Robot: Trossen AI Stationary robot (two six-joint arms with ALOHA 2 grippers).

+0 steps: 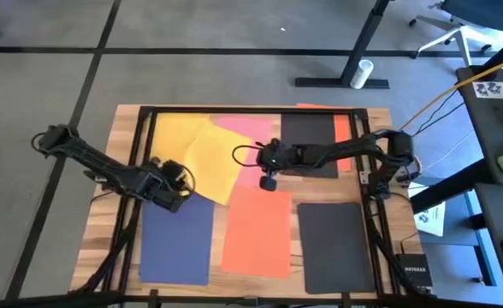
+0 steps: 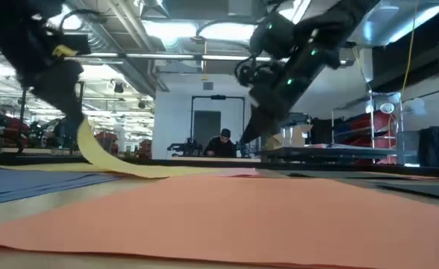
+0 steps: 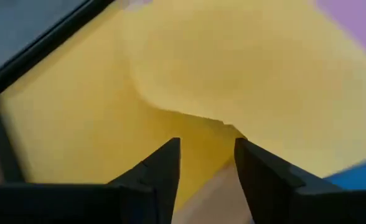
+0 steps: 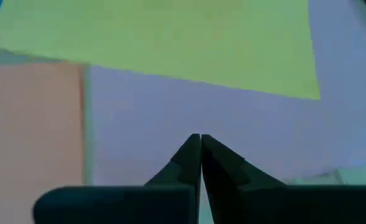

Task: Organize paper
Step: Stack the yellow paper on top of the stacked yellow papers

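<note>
1. Left pincer [image 1: 173,182], seen from above, sits at the near corner of the tilted yellow sheet [image 1: 213,158], which overlaps a second yellow sheet [image 1: 176,135] at the far left of the table [image 1: 115,162]. Right pincer [image 1: 269,175] hangs over the pink sheet [image 1: 250,141]. Navy [image 1: 176,241], orange [image 1: 257,231] and black [image 1: 335,246] sheets lie flat along the near side; another black sheet [image 1: 310,141] lies far right.
2. Low view: the yellow sheet's [image 2: 104,157] corner curls up to the left pincer [image 2: 74,119]; the right pincer [image 2: 249,134] points down, just off the table.
3. Left wrist view: fingers [image 3: 158,171] stand apart, the lifted yellow edge [image 3: 233,74] just ahead, not clamped.
4. Right wrist view: fingers [image 4: 200,158] pressed together, holding nothing, above pink [image 4: 220,130].
5. Step in hand, I judge: gathering the loose yellow sheet. Next calls for closing on that raised corner, then squaring it over its twin.
</note>
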